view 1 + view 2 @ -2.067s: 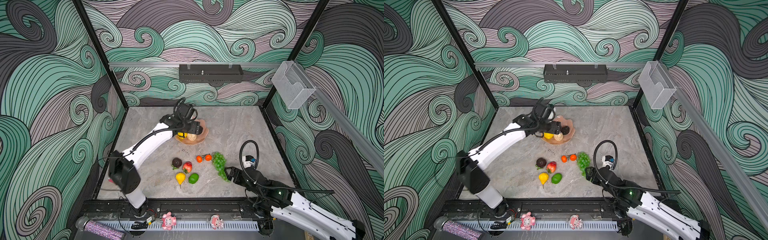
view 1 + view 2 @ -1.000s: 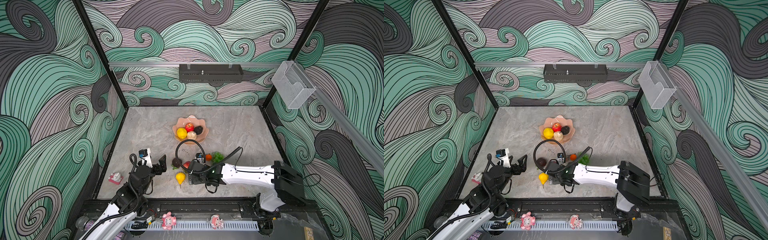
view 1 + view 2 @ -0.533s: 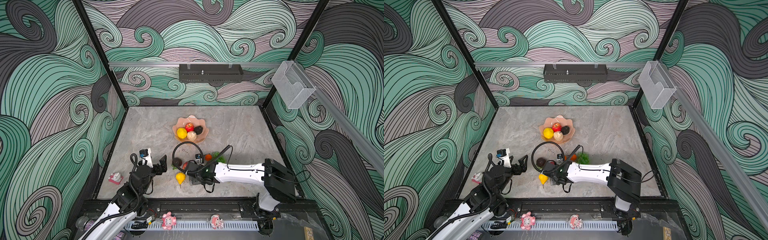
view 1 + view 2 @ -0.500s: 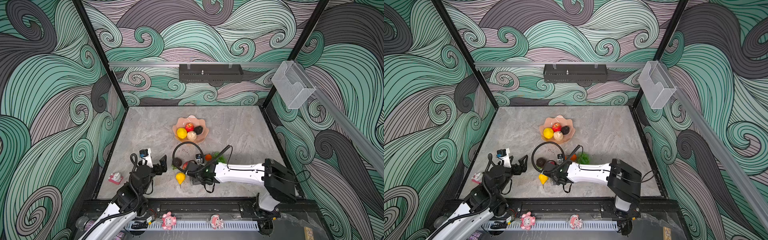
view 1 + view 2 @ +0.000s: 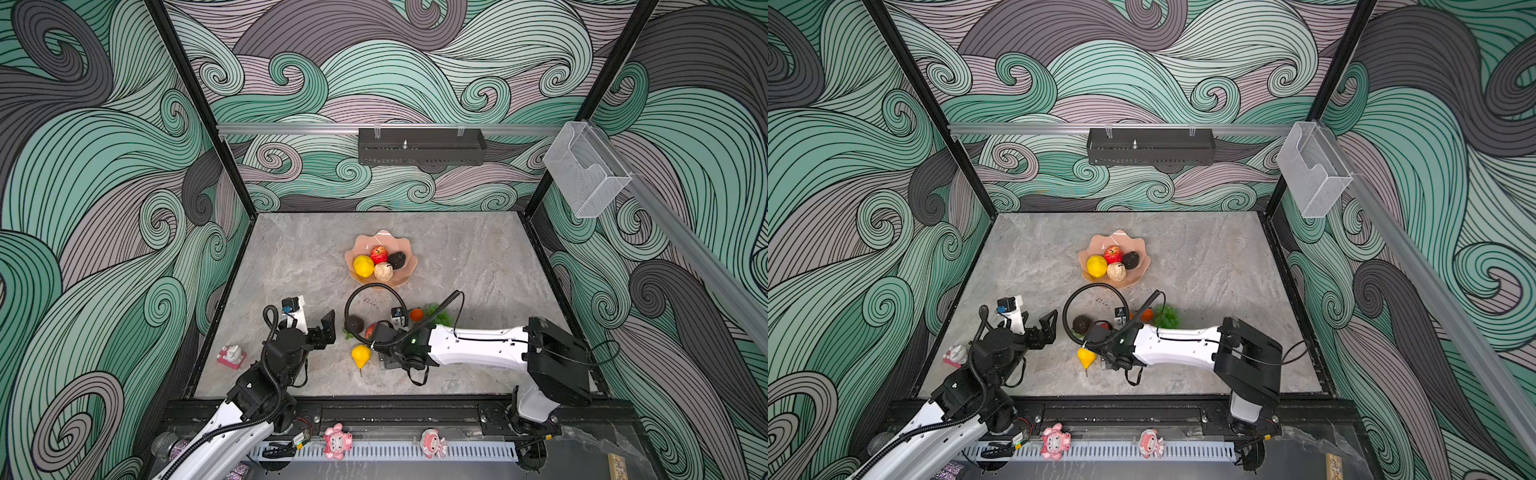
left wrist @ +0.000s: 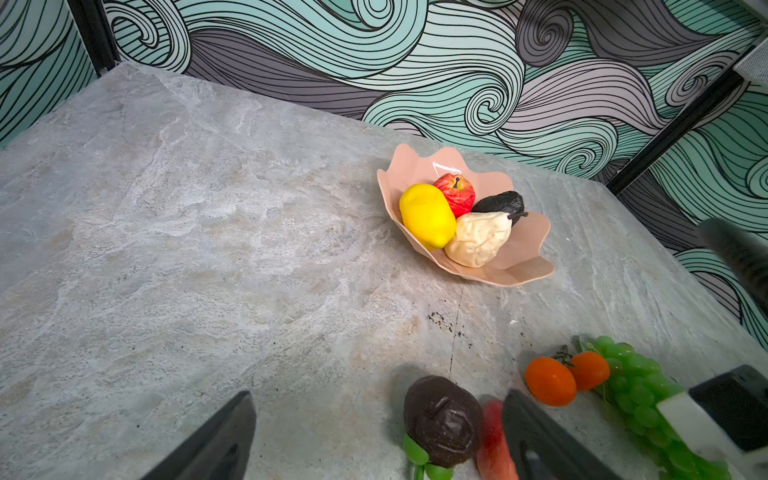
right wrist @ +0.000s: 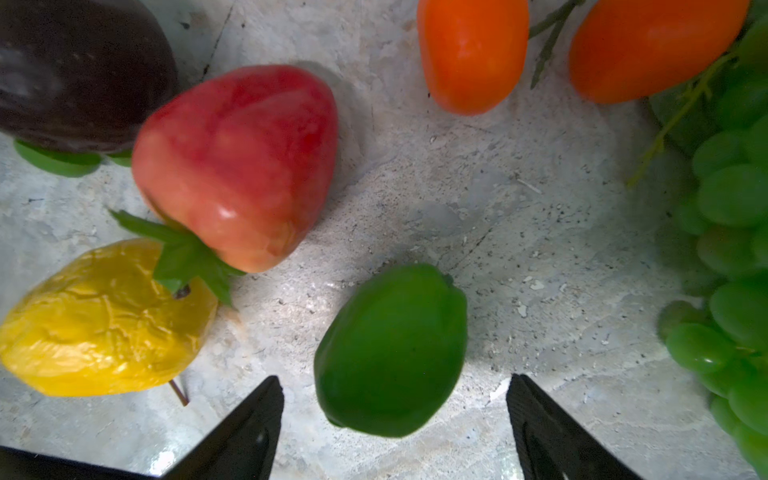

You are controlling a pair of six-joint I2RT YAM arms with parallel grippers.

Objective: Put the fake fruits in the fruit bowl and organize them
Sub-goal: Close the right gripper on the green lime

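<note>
Right wrist: lime (image 7: 390, 353) amid bare tabletop (image 7: 540, 249)

The table (image 5: 291, 257) lies bare left of the bowl (image 5: 409, 272) and behind it, so the bowl is open to reach from those sides. Nearer the front the right arm (image 5: 478, 347) stretches across, its cable loop (image 5: 374, 285) standing between the bowl and the pear (image 5: 360, 355). Around the lime (image 7: 390, 353) (strawberry (image 7: 237, 166) and pear close on one side, grapes (image 7: 731, 249) farther off on the other) bare stone shows on both flanks.
</note>
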